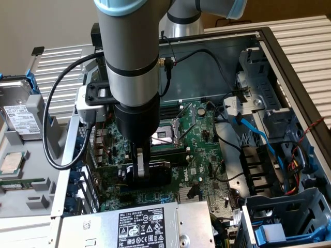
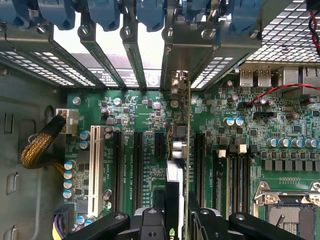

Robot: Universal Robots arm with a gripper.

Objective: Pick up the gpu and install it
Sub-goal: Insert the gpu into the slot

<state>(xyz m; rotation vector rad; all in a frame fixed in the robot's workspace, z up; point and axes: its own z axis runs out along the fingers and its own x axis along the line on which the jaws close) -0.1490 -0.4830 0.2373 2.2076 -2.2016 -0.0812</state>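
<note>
The gpu (image 1: 159, 173) is a small card with a black cooler block and a green board. It stands on edge low over the large green motherboard (image 1: 207, 135), inside the open computer case. My gripper (image 1: 140, 174) reaches straight down onto it, and its fingers are shut on the card's upper edge. In the wrist view the gpu (image 2: 178, 150) is seen edge-on between my gripper's (image 2: 177, 219) two black fingers. It runs along the expansion slots (image 2: 137, 165) toward the rear bracket openings (image 2: 176, 80) of the case. Whether its connector sits in a slot is hidden.
The grey power supply (image 1: 129, 223) lies close in front of the card. The CPU socket (image 1: 168, 132) is just behind it. A drive cage (image 1: 289, 217) and blue cables (image 1: 258, 138) fill the exterior view's right. A hard drive (image 1: 20, 114) lies outside the case on the left. Blue latches (image 2: 150, 12) line the slot covers.
</note>
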